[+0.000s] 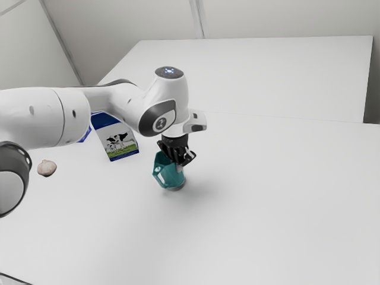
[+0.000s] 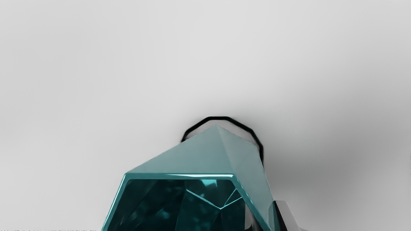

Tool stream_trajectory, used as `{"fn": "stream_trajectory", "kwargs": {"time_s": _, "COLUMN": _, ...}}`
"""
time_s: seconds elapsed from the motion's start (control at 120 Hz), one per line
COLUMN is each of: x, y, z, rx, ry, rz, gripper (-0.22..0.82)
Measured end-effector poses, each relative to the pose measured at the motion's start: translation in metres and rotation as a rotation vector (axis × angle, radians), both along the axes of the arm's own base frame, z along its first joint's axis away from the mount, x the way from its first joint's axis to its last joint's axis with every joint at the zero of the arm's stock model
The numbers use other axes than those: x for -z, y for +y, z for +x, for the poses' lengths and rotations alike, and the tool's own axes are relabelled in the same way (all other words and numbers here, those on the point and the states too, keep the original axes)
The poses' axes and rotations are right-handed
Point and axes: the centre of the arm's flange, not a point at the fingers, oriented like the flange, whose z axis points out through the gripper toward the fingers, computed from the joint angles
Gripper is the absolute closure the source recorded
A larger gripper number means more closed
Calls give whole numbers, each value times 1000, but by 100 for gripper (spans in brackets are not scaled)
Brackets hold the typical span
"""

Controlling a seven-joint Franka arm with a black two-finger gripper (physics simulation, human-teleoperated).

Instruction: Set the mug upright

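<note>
My arm (image 1: 44, 116) comes in from the exterior view's left and reaches toward its right, running nearly level to the wrist (image 1: 169, 98), where it bends down. My gripper (image 1: 180, 166) points down below it, low and a little tilted. My fingers (image 2: 285, 214) stand slightly apart, closed on the teal cup's rim, as far as I can make out.

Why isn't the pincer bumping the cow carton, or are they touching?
Apart. The exterior view shows a strip of bare white table between the pincer and the cow carton.
</note>
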Motion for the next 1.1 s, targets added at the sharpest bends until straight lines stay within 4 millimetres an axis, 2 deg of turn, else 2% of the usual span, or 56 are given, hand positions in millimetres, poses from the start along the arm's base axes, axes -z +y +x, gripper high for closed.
{"fn": "stream_trajectory", "kwargs": {"time_s": 0.133, "x": 3, "y": -1, "z": 0, "rx": -47, "ry": -5, "rz": -8, "gripper": 77}}
{"fn": "stream_trajectory", "kwargs": {"time_s": 0.258, "x": 4, "y": -2, "z": 0, "rx": -86, "ry": -6, "rz": -21, "gripper": 70}}
{"fn": "stream_trajectory", "kwargs": {"time_s": 0.433, "x": 3, "y": -2, "z": 0, "rx": -123, "ry": -12, "rz": -28, "gripper": 51}}
{"fn": "stream_trajectory", "kwargs": {"time_s": 0.508, "x": -7, "y": -2, "z": 0, "rx": -136, "ry": -28, "rz": -36, "gripper": 42}}
{"fn": "stream_trajectory", "kwargs": {"time_s": 0.633, "x": -52, "y": 0, "z": -4, "rx": -152, "ry": -90, "rz": -66, "gripper": 28}}
{"fn": "stream_trajectory", "kwargs": {"time_s": 0.767, "x": -106, "y": -3, "z": 2, "rx": -149, "ry": -132, "rz": -98, "gripper": 15}}
{"fn": "stream_trajectory", "kwargs": {"time_s": 0.967, "x": -227, "y": 24, "z": -7, "rx": -142, "ry": -222, "rz": -121, "gripper": 6}}
{"fn": "stream_trajectory", "kwargs": {"time_s": 1.017, "x": -243, "y": 28, "z": 0, "rx": -134, "ry": -215, "rz": -132, "gripper": 5}}
{"fn": "stream_trajectory", "kwargs": {"time_s": 1.1, "x": -256, "y": 35, "z": 10, "rx": -119, "ry": -190, "rz": -144, "gripper": 3}}
